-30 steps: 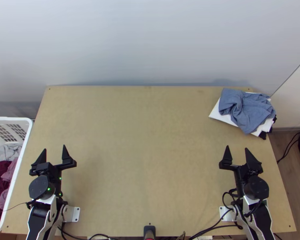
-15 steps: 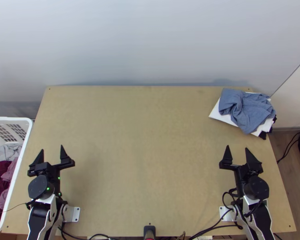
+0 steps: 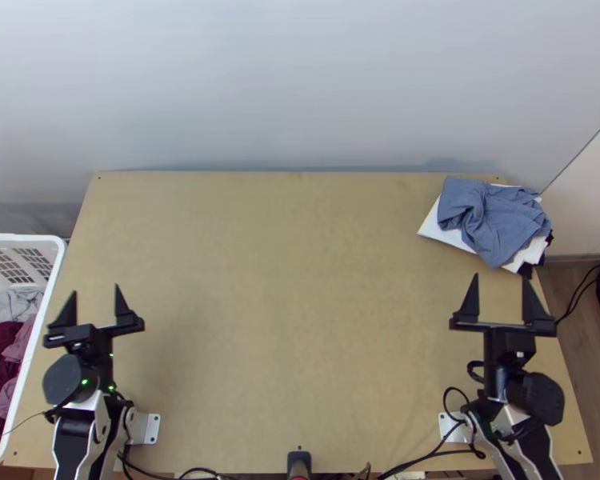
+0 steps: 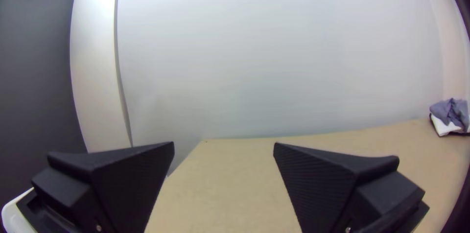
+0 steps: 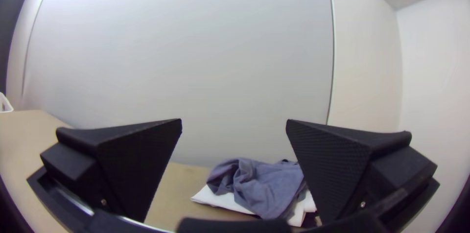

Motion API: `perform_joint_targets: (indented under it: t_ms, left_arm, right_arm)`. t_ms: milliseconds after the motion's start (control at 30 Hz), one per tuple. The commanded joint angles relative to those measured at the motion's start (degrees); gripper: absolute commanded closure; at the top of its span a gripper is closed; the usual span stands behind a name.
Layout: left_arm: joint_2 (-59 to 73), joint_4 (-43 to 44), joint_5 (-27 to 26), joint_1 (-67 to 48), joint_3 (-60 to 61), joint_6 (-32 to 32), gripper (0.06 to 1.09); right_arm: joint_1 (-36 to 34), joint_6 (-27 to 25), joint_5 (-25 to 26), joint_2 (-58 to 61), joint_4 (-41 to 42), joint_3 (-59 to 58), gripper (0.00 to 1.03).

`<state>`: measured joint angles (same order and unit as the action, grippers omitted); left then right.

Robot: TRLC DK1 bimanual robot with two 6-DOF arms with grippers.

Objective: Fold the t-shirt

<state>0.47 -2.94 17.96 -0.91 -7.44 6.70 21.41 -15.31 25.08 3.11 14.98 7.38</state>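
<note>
Pale grey walling [image 3: 300,80] rises behind the light wooden table [image 3: 300,320], whose top spreads wide between the two arms. At its far right corner, a blue-grey cloth [image 3: 492,220] lies bunched on a folded white cloth [image 3: 438,228], with black cloth [image 3: 526,271] poking out underneath. Whether one of these is the t-shirt, I cannot tell.

A white basket [image 3: 20,238] stands against the table's left side, holding loose grey cloth [image 3: 12,304], dark red cloth [image 3: 0,332] and pink cloth [image 3: 18,344]. Its rim is near the left gripper [image 3: 95,289], whose fingers are wide apart with nothing between them. The right gripper [image 3: 501,278] also has its fingers spread and holds nothing; its tips point toward the cloth pile, and in the right wrist view one finger covers part of that pile.

Black cables [image 3: 416,460] loop around the right arm's base and along the near edge, where a small black fitting [image 3: 299,458] sits midway. Beyond the table's right side is wooden flooring [image 3: 568,276].
</note>
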Motion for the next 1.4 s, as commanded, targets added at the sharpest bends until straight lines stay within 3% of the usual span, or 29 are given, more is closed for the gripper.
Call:
perform_joint_targets:
  t_ms: [0,267,467,700,900,1100,1167,1233,1367]
  left_arm:
    - [6.12,4.26,-0.90,3.37,-6.44,0.33,0.10]
    - [26.25,6.10,-2.93,17.17,-16.99,-3.18,0.10]
    - [47.61,6.63,-17.78,44.59,-27.98,-8.90,0.10]
    - [70.02,6.98,-18.22,57.33,-38.09,-8.11,0.10]
    - [84.08,4.35,-18.22,63.66,-41.95,-6.00,0.10]
    - [99.29,2.06,-18.13,70.69,-48.02,-4.59,0.10]
    - [107.11,-7.17,-17.96,72.36,-54.61,-4.59,0.10]
    - [115.99,-21.14,-14.26,72.98,-64.72,-5.73,0.10]
    - [121.43,-21.49,-15.76,76.76,-69.73,-7.75,0.10]
  right_arm:
    - [1.71,3.36,7.00,13.15,-2.24,11.17,0.04]
    - [1.53,11.44,8.58,22.99,-14.63,24.70,0.04]
    - [1.35,14.52,8.76,29.40,-28.96,34.63,0.04]
    - [0.83,15.57,8.84,34.15,-34.58,42.63,0.04]
    - [-1.90,17.95,8.76,46.81,-50.58,54.41,0.04]
    - [-1.11,18.12,8.76,48.74,-48.12,55.99,0.05]
    - [-1.11,18.12,8.67,49.00,-47.50,55.11,0.05]
    - [-1.11,18.04,8.58,48.92,-46.89,53.88,0.05]
    - [-0.67,18.04,8.32,48.65,-46.27,51.69,0.05]
